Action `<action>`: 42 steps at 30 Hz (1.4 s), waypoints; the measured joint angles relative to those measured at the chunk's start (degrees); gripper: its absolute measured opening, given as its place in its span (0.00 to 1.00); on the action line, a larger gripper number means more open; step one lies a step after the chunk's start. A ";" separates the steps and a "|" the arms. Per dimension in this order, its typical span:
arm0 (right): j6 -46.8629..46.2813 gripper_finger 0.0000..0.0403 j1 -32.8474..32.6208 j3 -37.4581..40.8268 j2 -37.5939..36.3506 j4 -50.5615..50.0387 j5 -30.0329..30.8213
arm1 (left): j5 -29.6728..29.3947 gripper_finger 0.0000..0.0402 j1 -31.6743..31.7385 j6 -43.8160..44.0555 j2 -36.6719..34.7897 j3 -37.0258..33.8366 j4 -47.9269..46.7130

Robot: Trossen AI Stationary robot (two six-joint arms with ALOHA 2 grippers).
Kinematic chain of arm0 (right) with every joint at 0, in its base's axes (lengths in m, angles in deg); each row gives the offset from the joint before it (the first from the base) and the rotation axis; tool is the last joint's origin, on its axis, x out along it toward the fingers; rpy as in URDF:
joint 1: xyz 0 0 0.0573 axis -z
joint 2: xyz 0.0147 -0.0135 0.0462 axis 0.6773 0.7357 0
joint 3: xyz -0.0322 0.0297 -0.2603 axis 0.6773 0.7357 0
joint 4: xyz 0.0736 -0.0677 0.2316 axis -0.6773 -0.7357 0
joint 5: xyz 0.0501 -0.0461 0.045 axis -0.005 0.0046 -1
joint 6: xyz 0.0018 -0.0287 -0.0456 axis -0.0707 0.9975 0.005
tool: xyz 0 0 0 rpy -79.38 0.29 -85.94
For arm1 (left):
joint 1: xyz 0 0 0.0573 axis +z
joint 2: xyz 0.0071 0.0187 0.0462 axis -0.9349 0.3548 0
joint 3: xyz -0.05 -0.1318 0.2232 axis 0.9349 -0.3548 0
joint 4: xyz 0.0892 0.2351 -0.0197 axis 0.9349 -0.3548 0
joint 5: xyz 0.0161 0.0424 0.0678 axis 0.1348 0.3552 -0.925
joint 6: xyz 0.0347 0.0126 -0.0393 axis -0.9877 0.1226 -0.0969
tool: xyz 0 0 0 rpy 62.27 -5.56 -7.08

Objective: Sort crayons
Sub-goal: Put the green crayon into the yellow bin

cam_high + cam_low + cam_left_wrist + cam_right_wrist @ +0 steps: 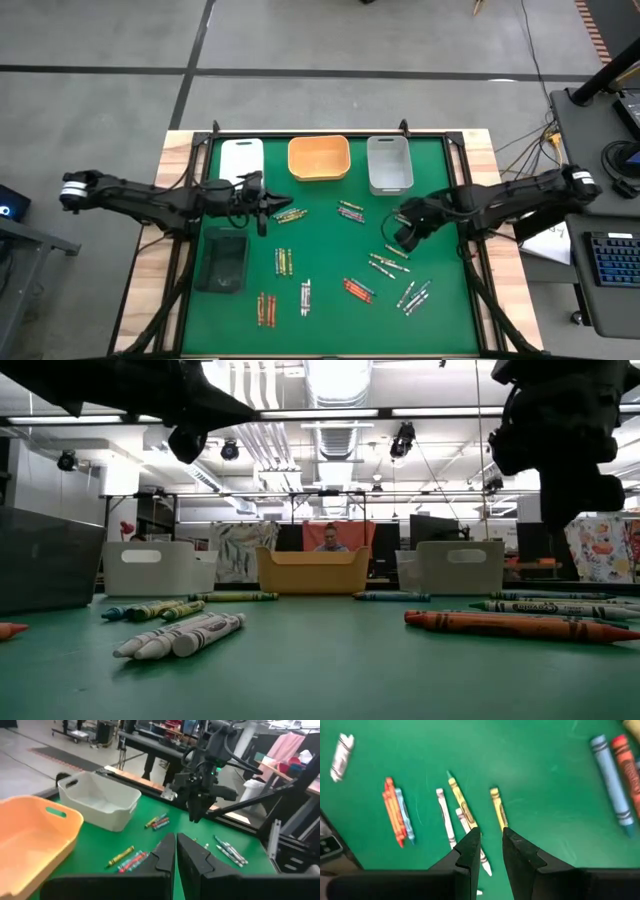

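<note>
Right now both arms hang over the green table (330, 315), and the crayons (284, 261) lie scattered across it in small bunches, none of them in a tray. At the far edge stand three trays in a row: white (241, 158), orange (319, 157) and grey (389, 163). A dark tray (223, 262) sits on the left side, nearer the front.

Over on the left, the left gripper (271, 203) hovers near the white tray with its fingers pressed together and nothing between them. A bunch of crayons lies just beside its tip.

On the right side, the right gripper (490, 845) points down at the table, its fingers a little apart with a narrow gap. From the wrist view, nothing is held in that gap; a yellow crayon (498, 810) and some white ones (446, 816) lie on the table just past the fingertips. An orange bunch (393, 812) lies farther off, apart from them.

Beyond the table, a person (328, 538) sits behind the orange tray.
</note>
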State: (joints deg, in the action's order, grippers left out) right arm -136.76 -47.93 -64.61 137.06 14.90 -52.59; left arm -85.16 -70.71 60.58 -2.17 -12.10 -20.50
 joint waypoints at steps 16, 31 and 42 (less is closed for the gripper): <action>0.18 0.17 -1.05 -6.92 13.34 0.74 0.28 | -0.02 0.00 -0.40 0.29 0.36 -0.01 -0.31; 5.78 0.17 -3.53 -19.93 25.90 -14.31 0.93 | -0.17 0.00 -0.18 -1.83 0.30 -0.01 2.42; 10.84 0.18 -7.64 -28.26 35.11 -22.61 4.41 | -0.22 0.00 -0.18 -3.43 0.28 -0.01 4.22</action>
State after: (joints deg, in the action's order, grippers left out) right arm -125.92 -55.57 -92.86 172.18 -7.72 -48.18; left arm -85.38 -70.89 57.15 -1.89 -12.11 -16.28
